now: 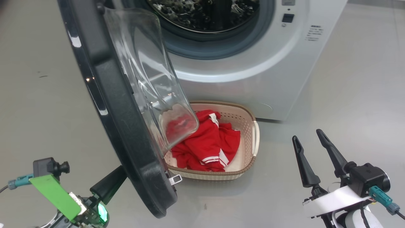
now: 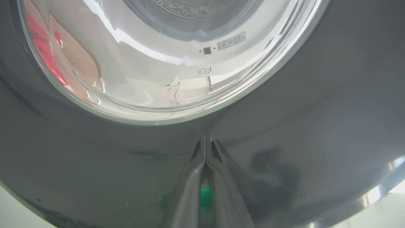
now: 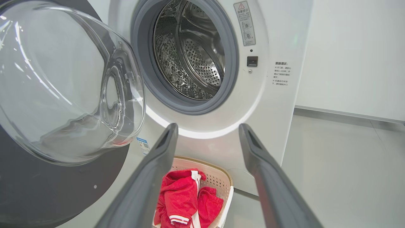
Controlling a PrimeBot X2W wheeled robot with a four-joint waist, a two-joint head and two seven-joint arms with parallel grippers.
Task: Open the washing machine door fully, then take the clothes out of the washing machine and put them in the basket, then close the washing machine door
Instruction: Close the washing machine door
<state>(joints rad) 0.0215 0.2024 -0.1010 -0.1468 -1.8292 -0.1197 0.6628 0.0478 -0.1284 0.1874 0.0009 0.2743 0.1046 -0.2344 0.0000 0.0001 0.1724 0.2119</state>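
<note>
Shut tight on the left gripper [image 2: 205, 164]: both fingers pressed together, holding nothing, tips apparently touching the glossy black outer face of the washing machine door [image 1: 104, 95], just below the glass bowl [image 2: 158, 79]. Spread wide on the right gripper [image 1: 307, 134]: two long fingers well apart, nothing between them, hanging over the floor [image 1: 348, 95] to the right, well away from the door, pointing toward the washing machine [image 1: 253, 63].

Further out, door standing partly swung, glass bowl turned toward the mouth of the machine and well apart from the grey rim [image 3: 186, 109]. Inside the drum [image 3: 190, 53], bare perforated steel as far as the right wrist view reaches. No red fabric seen there, though the lowest front part hidden behind the rim. In the basket [image 1: 250, 126], on the floor just before the machine, the clothes [image 1: 208, 142] lying in a red heap, partly behind the glass bowl in the head view.

Judged from this: opening done, unloading most likely done, closing in hand and not finished. Left to do: pushing the door round until latched, probably with the closed left fingers from outside.
</note>
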